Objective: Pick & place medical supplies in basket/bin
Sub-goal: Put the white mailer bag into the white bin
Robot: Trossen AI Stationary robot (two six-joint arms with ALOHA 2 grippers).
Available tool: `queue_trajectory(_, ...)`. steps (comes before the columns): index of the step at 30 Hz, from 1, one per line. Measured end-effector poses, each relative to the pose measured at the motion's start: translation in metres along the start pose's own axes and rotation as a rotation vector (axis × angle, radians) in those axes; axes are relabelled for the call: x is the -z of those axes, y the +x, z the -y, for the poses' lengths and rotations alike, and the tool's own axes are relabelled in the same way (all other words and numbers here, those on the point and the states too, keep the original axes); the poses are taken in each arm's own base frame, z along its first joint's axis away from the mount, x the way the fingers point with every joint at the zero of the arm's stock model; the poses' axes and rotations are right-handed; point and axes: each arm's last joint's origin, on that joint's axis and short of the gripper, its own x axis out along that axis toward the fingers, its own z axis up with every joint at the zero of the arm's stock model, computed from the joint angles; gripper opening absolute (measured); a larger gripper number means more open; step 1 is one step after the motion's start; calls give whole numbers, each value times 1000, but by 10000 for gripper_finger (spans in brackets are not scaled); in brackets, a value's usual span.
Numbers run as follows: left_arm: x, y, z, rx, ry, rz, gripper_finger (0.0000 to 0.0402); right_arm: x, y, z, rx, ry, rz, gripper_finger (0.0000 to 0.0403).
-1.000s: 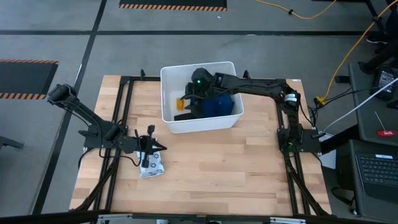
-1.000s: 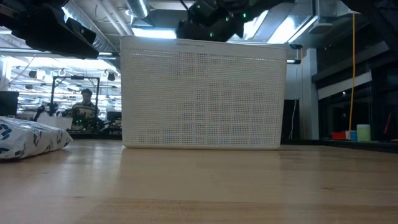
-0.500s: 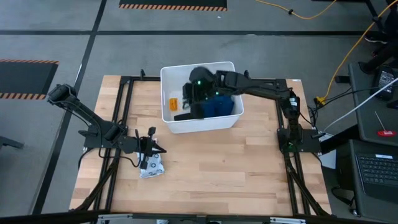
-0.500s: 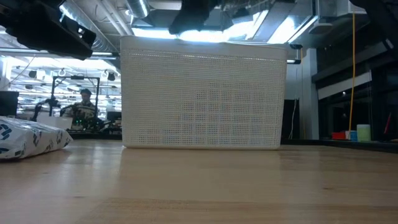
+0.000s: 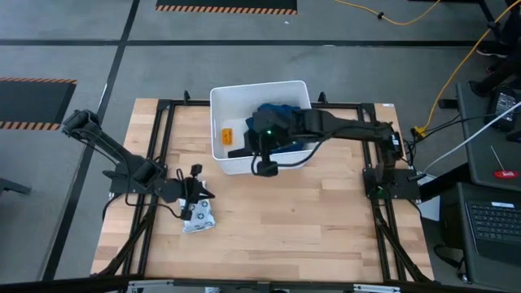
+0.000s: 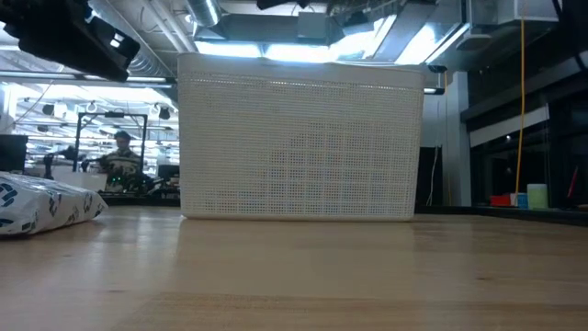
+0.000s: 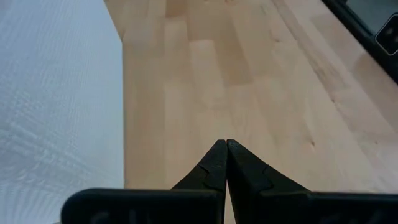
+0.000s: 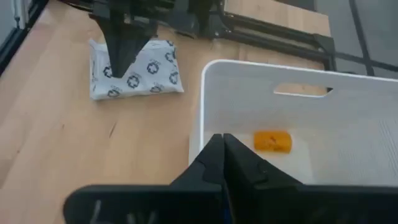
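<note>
Industrial robotics lab, hazard-striped floor tape, exposed ceiling ducts, distant workstations with a person

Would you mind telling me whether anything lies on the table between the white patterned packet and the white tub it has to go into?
Nothing visible does. The packet lies on bare wood, apart from the tub. The left end effector hovers beside the packet, not across that path.

Matt white plastic tub (perforated walls), wooden table
</note>
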Motion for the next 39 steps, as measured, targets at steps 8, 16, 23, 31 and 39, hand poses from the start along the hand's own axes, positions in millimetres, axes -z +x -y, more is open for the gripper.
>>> queue_trajectory(8,-7,-15,10,-5,24,-47,3,14,14,-30,78,-14,12,3)
queue_trajectory(16,-4,-22,21,45,29,-40,3,57,-7,-56,95,39,319,2)
queue_trajectory(23,-1,-20,27,39,46,-75,3,103,-18,-96,29,30,553,6)
queue_trajectory(31,-21,-14,39,-88,22,-329,3,146,-2,-123,-53,91,600,7)
queue_trajectory(39,-35,-5,70,-205,-14,-573,1,173,7,-130,-69,122,631,8)
